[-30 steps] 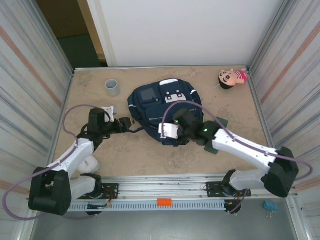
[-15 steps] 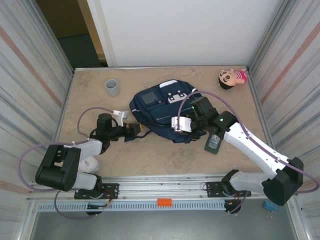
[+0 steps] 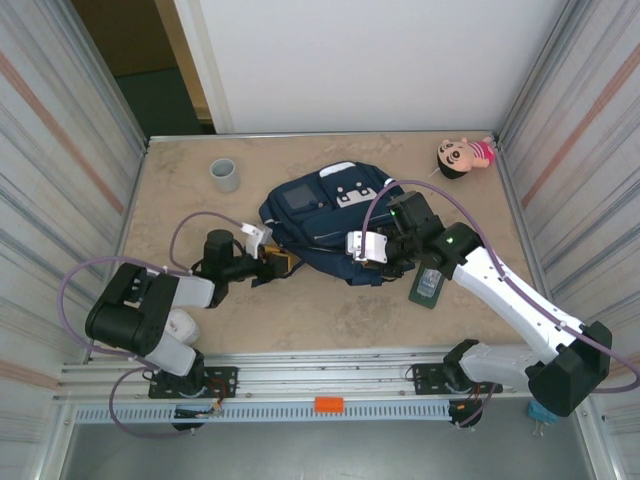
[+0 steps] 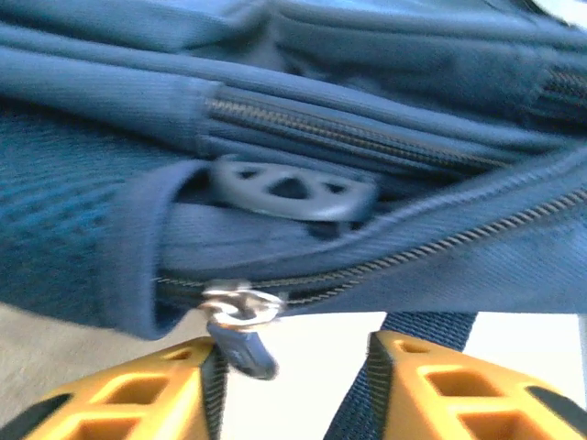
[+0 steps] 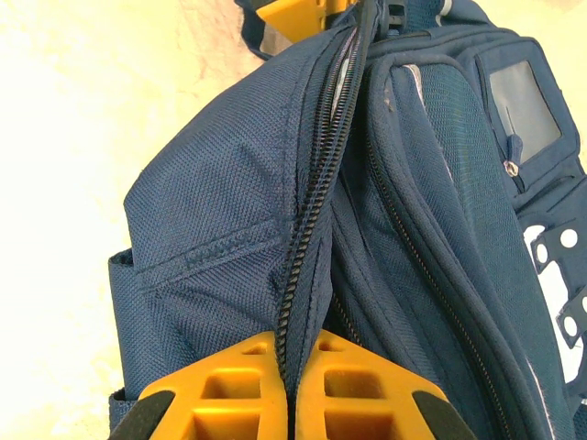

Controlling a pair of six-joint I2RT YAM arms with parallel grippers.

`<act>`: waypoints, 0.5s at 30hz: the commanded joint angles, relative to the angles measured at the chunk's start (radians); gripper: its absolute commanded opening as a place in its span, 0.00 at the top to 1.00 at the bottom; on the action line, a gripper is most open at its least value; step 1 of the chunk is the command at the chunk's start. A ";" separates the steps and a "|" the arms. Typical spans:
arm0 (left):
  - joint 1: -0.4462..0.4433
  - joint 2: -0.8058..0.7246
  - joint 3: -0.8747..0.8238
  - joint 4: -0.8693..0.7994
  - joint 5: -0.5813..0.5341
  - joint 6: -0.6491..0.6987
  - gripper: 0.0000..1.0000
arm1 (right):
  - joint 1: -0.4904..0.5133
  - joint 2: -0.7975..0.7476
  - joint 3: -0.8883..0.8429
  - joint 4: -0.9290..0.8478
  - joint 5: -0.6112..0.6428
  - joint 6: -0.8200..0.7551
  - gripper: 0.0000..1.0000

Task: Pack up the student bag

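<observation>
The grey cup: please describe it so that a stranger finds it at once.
Start at the navy student bag in the middle of the table. Left of it, near the back edge, the grey cup stands upright and alone. It is plain and round, unlike the colourful doll at the back right.

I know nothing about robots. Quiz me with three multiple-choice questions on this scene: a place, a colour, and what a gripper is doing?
1. Where on the table does the doll lie? A near left corner; B middle; C far right corner.
2. What colour is the cup? A grey; B red; C yellow.
3. The right gripper is: A wide open in the air; B shut on the student bag's zipper edge; C holding a pencil.
Answers: C, the top view shows it by the far right wall; A, its wall is plain grey; B, the right wrist view shows it pinched on the zipper seam.
</observation>
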 commanded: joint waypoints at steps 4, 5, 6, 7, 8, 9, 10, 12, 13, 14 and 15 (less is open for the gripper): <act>-0.002 0.003 -0.009 0.095 0.084 0.061 0.78 | -0.009 -0.032 0.045 0.087 -0.038 0.030 1.00; -0.002 -0.002 -0.010 0.094 0.090 0.056 0.82 | -0.010 -0.032 0.044 0.090 -0.034 0.033 1.00; -0.005 -0.006 -0.012 0.096 0.087 0.052 0.87 | -0.010 -0.031 0.042 0.096 -0.024 0.038 1.00; -0.004 -0.014 -0.016 0.095 0.080 0.044 0.93 | -0.010 -0.032 0.039 0.106 -0.011 0.043 1.00; -0.004 -0.022 -0.020 0.093 0.074 0.041 0.98 | -0.009 -0.032 0.033 0.115 0.002 0.051 1.00; -0.006 -0.031 -0.023 0.087 0.075 0.039 1.00 | -0.009 -0.033 0.028 0.124 0.012 0.057 1.00; -0.006 -0.043 -0.025 0.077 0.073 0.038 1.00 | -0.009 -0.033 0.022 0.132 0.016 0.062 1.00; -0.010 -0.069 -0.029 0.047 0.066 0.043 1.00 | -0.009 -0.035 0.009 0.144 0.014 0.071 1.00; -0.014 -0.084 -0.029 0.029 0.065 0.053 1.00 | -0.008 -0.033 0.005 0.150 0.013 0.078 1.00; -0.019 -0.099 -0.028 0.010 0.064 0.059 1.00 | -0.006 -0.032 0.001 0.154 0.012 0.082 1.00; -0.025 -0.119 -0.025 -0.023 0.062 0.069 1.00 | -0.002 -0.029 -0.003 0.160 0.016 0.090 1.00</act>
